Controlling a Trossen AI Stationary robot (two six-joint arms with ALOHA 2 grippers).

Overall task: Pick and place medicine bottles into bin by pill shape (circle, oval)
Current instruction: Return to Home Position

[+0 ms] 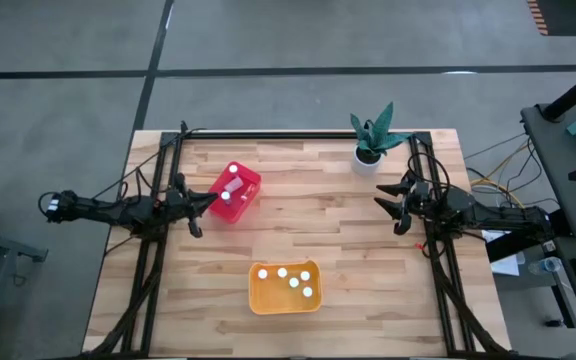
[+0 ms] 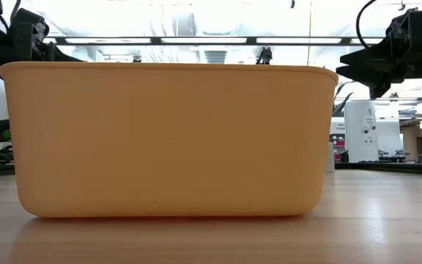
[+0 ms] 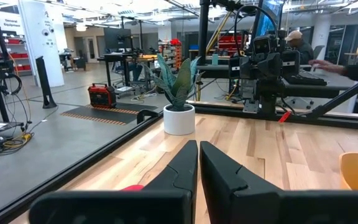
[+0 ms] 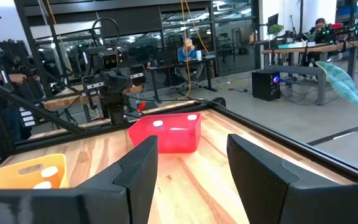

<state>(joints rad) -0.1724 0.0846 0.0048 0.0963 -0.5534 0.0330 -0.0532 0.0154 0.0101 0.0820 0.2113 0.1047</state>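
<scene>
A red bin point(image 1: 234, 193) stands left of the table's middle, with white-capped medicine bottles point(image 1: 227, 194) upright inside it. A yellow-orange bin point(image 1: 285, 288) near the front edge holds several more bottles point(image 1: 294, 282). My left gripper point(image 1: 210, 198) is shut and held level above the table, its tips at the red bin's left side point(image 3: 128, 186). Whether it touches the bin does not show. My right gripper point(image 1: 386, 205) stands open and level at the table's right side, pointing toward the red bin point(image 4: 166, 132), with nothing between its fingers point(image 4: 188, 163).
A white pot with a green plant point(image 1: 372, 142) stands at the far right, close to my right arm. Black frame rails point(image 1: 158, 230) run along both sides of the table. Bare wood lies between the two bins and my right gripper. People sit at desks beyond the table.
</scene>
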